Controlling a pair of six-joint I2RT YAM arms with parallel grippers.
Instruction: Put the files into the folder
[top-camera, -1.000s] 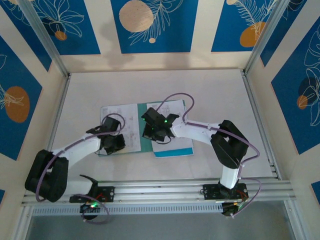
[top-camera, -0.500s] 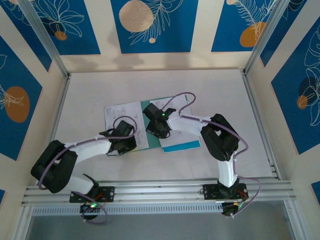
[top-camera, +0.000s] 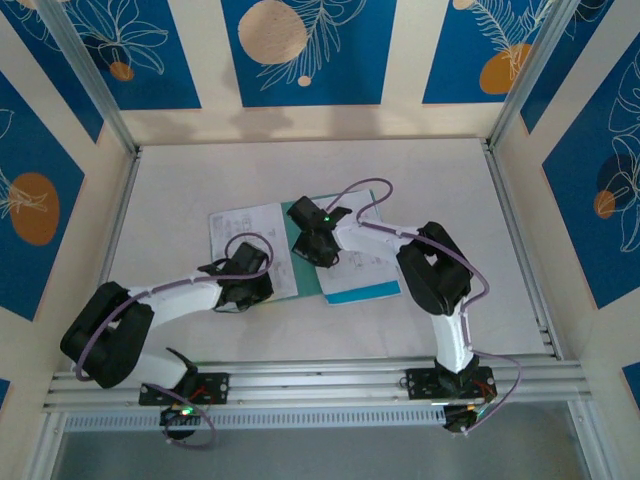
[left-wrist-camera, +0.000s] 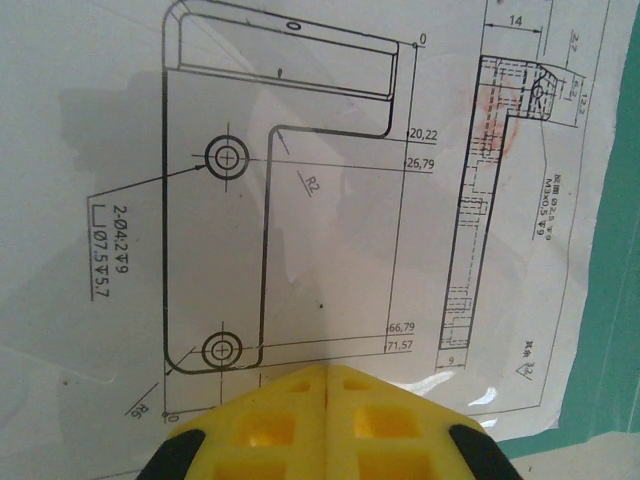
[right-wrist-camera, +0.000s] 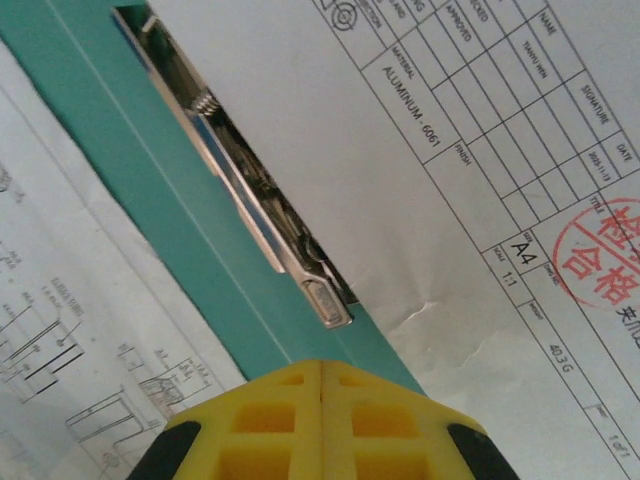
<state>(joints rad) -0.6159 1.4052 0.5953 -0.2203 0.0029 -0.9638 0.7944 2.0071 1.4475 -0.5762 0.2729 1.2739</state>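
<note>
Two pincers: left pincer and right pincer, each with yellow grid-moulded fingers, both all but shut
One folder: the folder is flat, thin, plain teal-green, lying open in the middle of the white worktop
One clip: a long shiny metal clip with a spring, lying along the teal strip
Files, counted: the files show as two white printed sheets and one blue sheet edging out under the right one; all lie on the folder
Left sheet: the left sheet is thin and glossy, with a black line drawing of an L-shaped bracket with two holes; it reads "R2", "20,22", "26,79", "66,79", "71,57", "14"
Right sheet: the right sheet lies just beside the clip and is slightly creased; its title table reads "MATERIAL", "ALUMINUM - 6061", "A4", "1:1", "40.3 G"
One stamp: a round red stamp with Chinese characters
</note>
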